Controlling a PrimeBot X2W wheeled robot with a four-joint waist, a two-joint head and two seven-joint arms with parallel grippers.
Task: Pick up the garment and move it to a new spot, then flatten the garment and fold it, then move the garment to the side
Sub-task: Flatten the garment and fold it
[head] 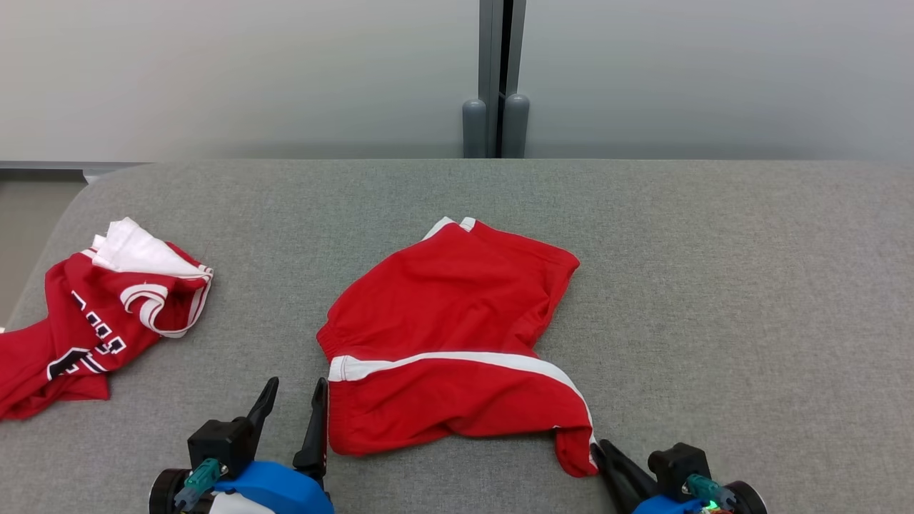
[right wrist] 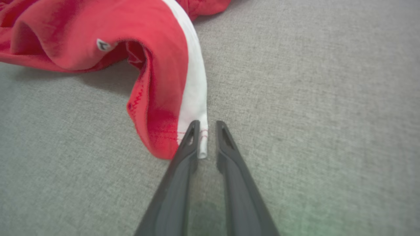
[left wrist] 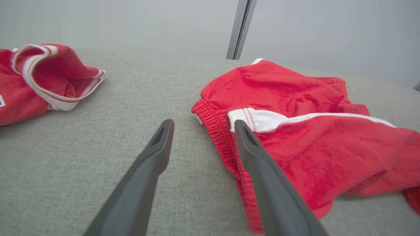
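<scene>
The red shorts [head: 450, 335] lie in the middle of the grey tabletop [head: 714, 285], a little crumpled, with the waistband at the left and one leg opening at the near right. The right gripper [right wrist: 207, 124] has its jaws narrowed around the white corner of this leg hem, but a gap is visible and the cloth touches just one finger, so I judge it is not clamped. If the jaws close on so little cloth, the corner could slip out when lifted, or only one layer could come up and the shorts would twist. The left gripper [left wrist: 203, 124] stands at the waistband with its jaws wide apart, holding nothing; a shallow bite there could miss the elastic. The fabric looks thin and soft, with a gathered waistband and a white side stripe. A red jersey [head: 93, 314] lies at the far left, well apart.
</scene>
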